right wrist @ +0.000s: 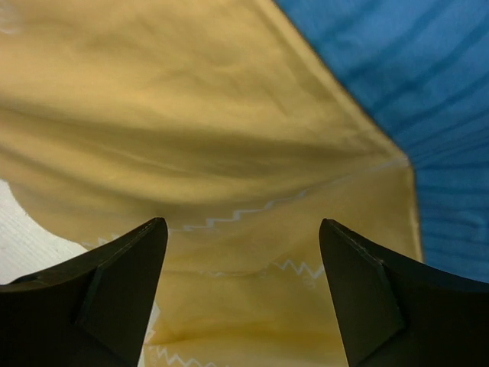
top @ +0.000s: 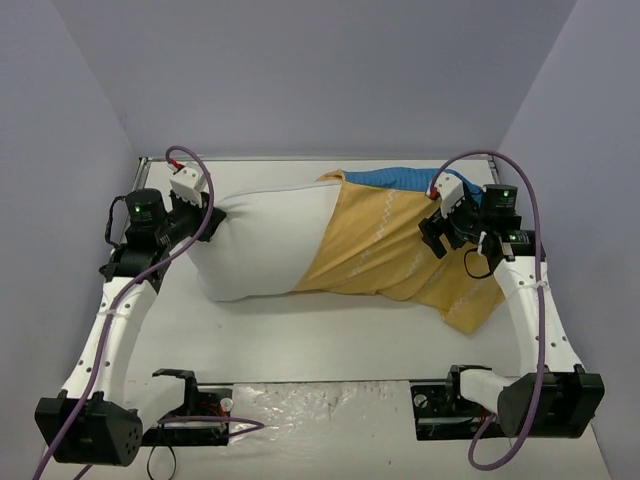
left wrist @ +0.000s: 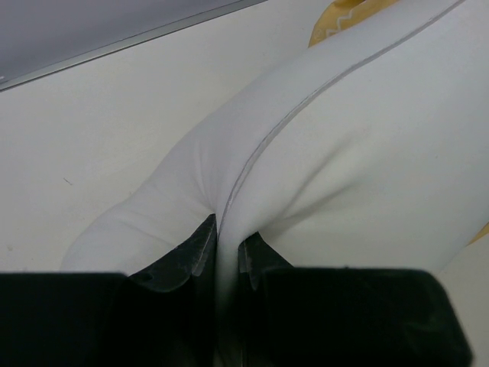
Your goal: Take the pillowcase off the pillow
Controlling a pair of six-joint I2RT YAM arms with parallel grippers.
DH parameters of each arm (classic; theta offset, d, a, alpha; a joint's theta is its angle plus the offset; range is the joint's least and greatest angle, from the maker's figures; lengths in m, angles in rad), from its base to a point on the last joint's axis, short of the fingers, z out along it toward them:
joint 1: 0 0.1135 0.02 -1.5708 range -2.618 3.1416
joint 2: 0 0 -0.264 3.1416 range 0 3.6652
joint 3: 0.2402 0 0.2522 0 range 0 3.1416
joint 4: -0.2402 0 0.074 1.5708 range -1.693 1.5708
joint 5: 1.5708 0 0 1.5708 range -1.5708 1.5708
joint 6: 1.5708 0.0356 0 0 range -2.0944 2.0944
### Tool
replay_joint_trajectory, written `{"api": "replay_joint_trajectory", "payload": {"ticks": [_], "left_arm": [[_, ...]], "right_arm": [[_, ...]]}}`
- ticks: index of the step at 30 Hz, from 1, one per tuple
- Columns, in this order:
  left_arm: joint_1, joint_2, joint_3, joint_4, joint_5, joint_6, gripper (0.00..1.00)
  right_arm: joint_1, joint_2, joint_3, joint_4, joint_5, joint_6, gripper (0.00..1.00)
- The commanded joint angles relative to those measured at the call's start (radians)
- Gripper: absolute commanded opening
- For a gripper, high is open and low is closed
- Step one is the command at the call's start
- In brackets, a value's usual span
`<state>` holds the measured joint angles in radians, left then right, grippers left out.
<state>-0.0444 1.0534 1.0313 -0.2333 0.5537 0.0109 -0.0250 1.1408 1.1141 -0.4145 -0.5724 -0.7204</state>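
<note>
The white pillow (top: 265,240) lies across the table, its left half bare. The pillowcase (top: 385,245) covers the right half, mustard yellow with white zigzags outward and a blue striped part (top: 405,178) at the back. My left gripper (top: 207,217) is shut on the pillow's left end; in the left wrist view its jaws pinch a fold of the pillow (left wrist: 344,145) beside a seam, gripper (left wrist: 227,229). My right gripper (top: 437,232) hangs open just above the yellow pillowcase (right wrist: 229,115); in the right wrist view the gripper (right wrist: 243,229) has wide-apart jaws with nothing between them.
The white table (top: 330,335) is bounded by a raised rail (top: 270,160) at the back and grey walls on three sides. A loose yellow corner of fabric (top: 475,305) trails toward the right arm. Cables loop over both arms.
</note>
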Motion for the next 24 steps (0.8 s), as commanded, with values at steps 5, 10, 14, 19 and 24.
{"api": "replay_joint_trajectory", "payload": {"ticks": [5, 10, 14, 19, 24], "left_arm": [[0.003, -0.061, -0.010, 0.115, 0.003, -0.019, 0.02], [0.003, -0.062, -0.014, 0.123, 0.009, -0.022, 0.02], [0.001, -0.073, -0.025, 0.130, 0.017, -0.026, 0.02], [0.000, -0.092, -0.042, 0.121, 0.008, -0.016, 0.02], [-0.002, -0.090, -0.036, 0.121, 0.014, -0.019, 0.02]], "right_arm": [[0.043, -0.069, -0.065, 0.191, 0.121, 0.115, 0.84], [0.043, -0.013, -0.082, 0.204, 0.031, 0.160, 0.81], [0.069, 0.037, -0.140, 0.334, -0.037, 0.291, 0.63], [0.111, 0.062, -0.115, 0.333, 0.075, 0.296, 0.12], [0.106, -0.033, -0.120, 0.327, 0.261, 0.222, 0.00]]}}
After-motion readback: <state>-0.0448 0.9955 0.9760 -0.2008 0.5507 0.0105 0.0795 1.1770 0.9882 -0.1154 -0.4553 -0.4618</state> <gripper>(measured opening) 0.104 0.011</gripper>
